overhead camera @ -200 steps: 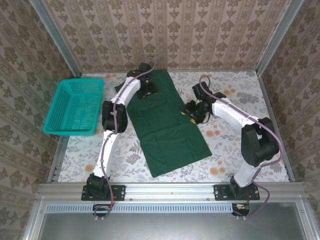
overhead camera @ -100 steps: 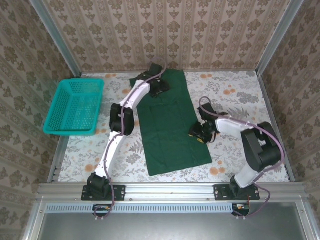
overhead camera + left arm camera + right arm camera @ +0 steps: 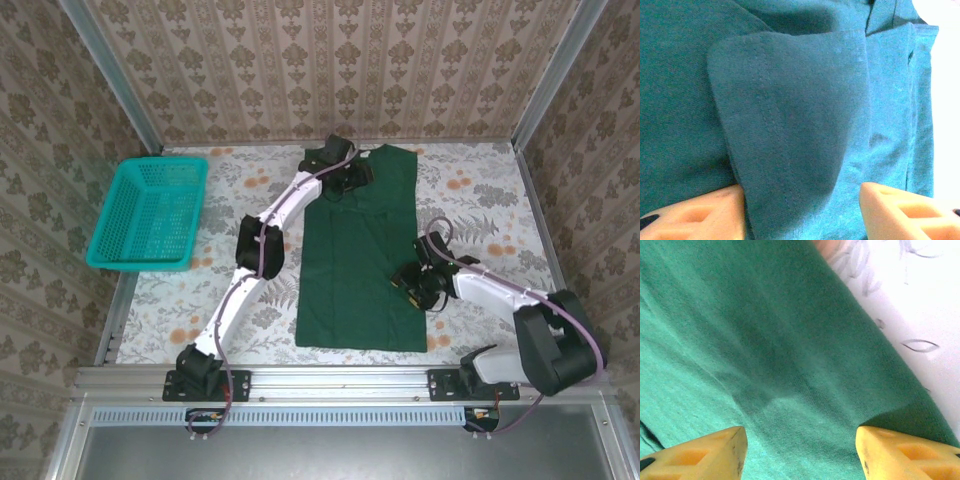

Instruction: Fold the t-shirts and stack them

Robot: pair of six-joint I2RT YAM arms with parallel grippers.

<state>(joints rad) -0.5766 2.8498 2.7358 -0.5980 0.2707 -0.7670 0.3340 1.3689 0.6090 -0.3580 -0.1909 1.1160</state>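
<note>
I see the t-shirt (image 3: 360,270) lying flat mid-table, running near to far. My left gripper (image 3: 347,174) straddles a fold at its far end; I cannot tell whether it pinches. My right gripper (image 3: 409,284) rests released on the right edge.

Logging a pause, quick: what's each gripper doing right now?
Left gripper: straddles a t-shirt fold; grip cannot be told.
Right gripper: open over the t-shirt.
</note>
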